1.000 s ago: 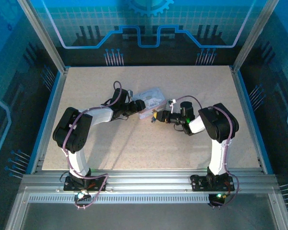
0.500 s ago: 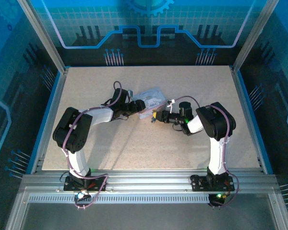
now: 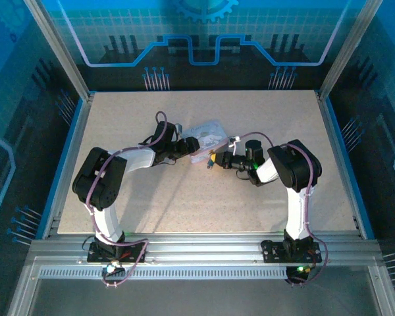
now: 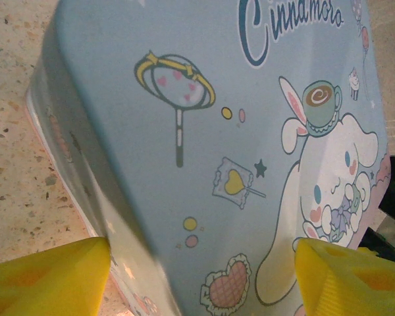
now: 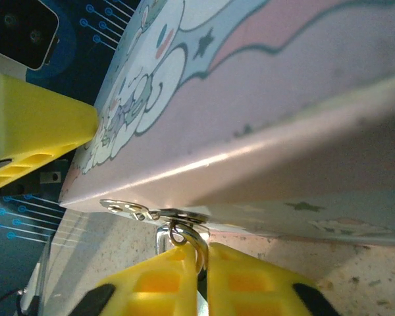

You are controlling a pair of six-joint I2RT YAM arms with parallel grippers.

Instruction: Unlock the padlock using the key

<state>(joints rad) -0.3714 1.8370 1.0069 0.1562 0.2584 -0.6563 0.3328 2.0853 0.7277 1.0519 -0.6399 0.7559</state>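
Blue-lit enclosure walls and an aluminium frame surround a speckled beige worktop (image 3: pixel 184 204). I run two black arms from its near edge. The left arm (image 3: pixel 105 178) and the right arm (image 3: pixel 296 171) both reach inward and meet at a pale blue-and-pink rectangular tin box (image 3: pixel 209 131). It is printed with a white cartoon dog, sweets and script lettering. The box lies flat in the far half of the worktop, about midway between its left and right edges.

The left gripper (image 4: pixel 203 266) has its yellow fingers (image 4: pixel 46 280) spread wide, one on each side of the box. They seem pressed to its walls, clamping it. The right gripper (image 5: pixel 203 253) meets the box's front wall. Its yellow fingertips are pressed together on a thin silver wire loop (image 5: pixel 184 234) just under a silver metal hasp (image 5: pixel 141 212). Beside the loop hangs what I judge to be a small silver metal padlock (image 5: pixel 163 241). I cannot tell whether the loop is its shackle or a ring on the key. I cannot make out the key itself.

In my judgement the padlock is light, stiff and smooth, and free to swing on the hasp, so it wants pinching by its body. The tin looks light, slippery and easy to dent, and its side walls are the place to steady it.
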